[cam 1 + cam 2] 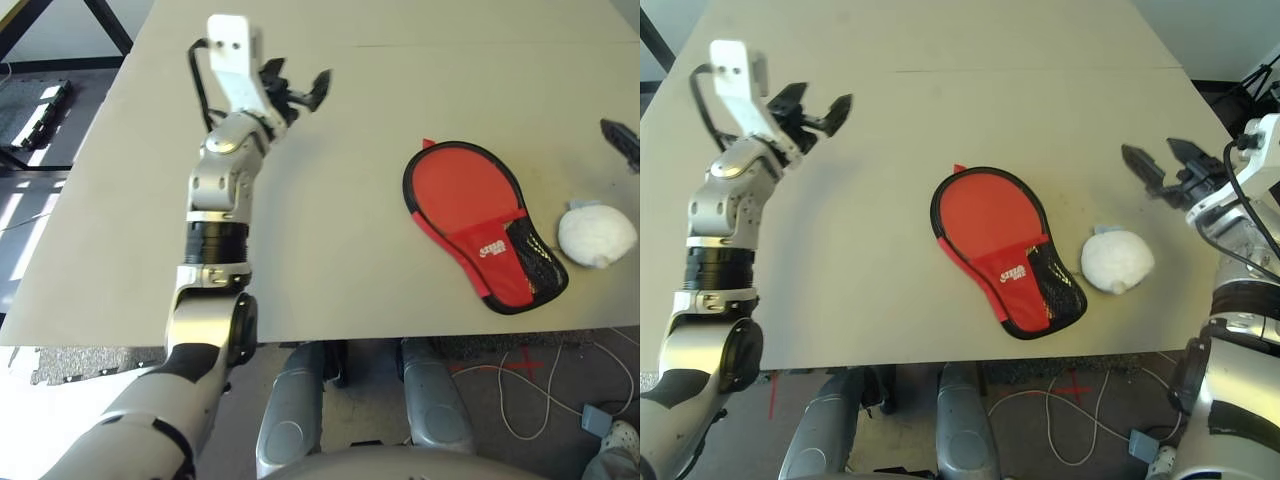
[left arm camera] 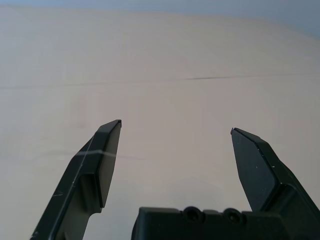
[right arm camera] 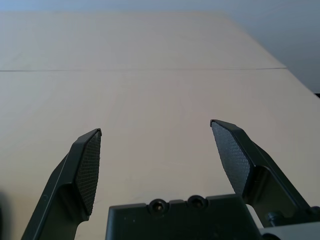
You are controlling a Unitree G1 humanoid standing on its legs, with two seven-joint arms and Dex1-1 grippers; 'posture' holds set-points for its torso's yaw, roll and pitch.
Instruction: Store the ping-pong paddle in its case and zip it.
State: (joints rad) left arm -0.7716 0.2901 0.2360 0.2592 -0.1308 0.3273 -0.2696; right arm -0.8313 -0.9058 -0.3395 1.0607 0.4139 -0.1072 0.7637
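Lying flat near the front edge of the pale beige desk (image 1: 890, 150), the paddle-shaped red fabric case (image 1: 1005, 250) with black trim is showing its red face upward, its round end pointing away from the robot and its narrow end, carrying a black mesh pocket (image 1: 1055, 285) and a small white logo (image 1: 1013, 273), angling toward the robot's right. Whether the ping-pong paddle is sitting inside the case cannot be told. Sitting just beside the case's narrow end, on its right and slightly apart from it, is a white lumpy ball (image 1: 1117, 260). The left pincer (image 1: 812, 108) is hovering over bare desk well to the left of the case, its two black fingers (image 2: 100, 160) spreading wide with nothing between them. The right pincer (image 1: 1163, 160) is hanging over the desk's right side, beyond the white ball and apart from it, its textured black fingers (image 3: 87, 170) likewise standing wide apart and gripping nothing. Both wrist views are looking out across the plain desk surface, where a thin seam (image 3: 150, 69) is running across the top. Below the desk's front edge, a white cable (image 1: 1070, 420) is looping over the grey floor (image 1: 1110, 400).
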